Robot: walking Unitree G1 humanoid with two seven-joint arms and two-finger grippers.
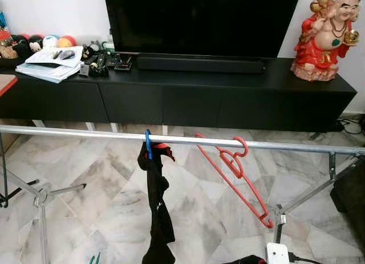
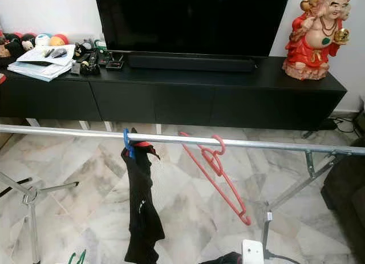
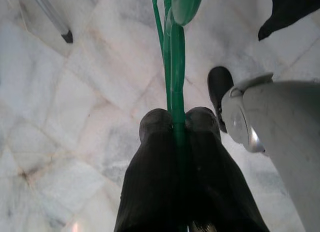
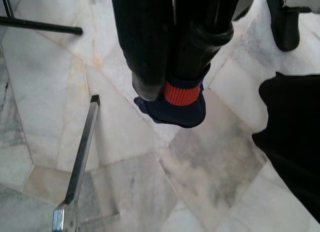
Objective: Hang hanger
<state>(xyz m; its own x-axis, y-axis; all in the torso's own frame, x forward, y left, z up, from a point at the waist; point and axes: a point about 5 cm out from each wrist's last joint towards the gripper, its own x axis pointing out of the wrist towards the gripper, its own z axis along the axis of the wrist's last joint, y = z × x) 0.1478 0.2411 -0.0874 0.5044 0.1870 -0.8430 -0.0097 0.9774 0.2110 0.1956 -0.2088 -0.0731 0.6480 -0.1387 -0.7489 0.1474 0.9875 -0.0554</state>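
Holding green hanger (image 3: pixel 172 66) low, pinched between closed fingers of left gripper (image 3: pixel 175 123), tips visible near floor (image 1: pixel 94 258). Right gripper (image 4: pixel 167 84) clamped on dark sock with red band (image 4: pixel 181 99). Rail (image 1: pixel 74 132) already carries red hanger (image 1: pixel 234 173) and black garment (image 1: pixel 157 207) on blue hanger (image 1: pixel 147 144). Green hanger not yet hooked; lift and hook onto free rail remaining.

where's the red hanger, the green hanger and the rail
red hanger (image 1: pixel 235 167): left eye view, on its long arm.
green hanger (image 3: pixel 176 76): left wrist view, on its stem.
rail (image 1: pixel 74 132): left eye view, on bare metal tube.
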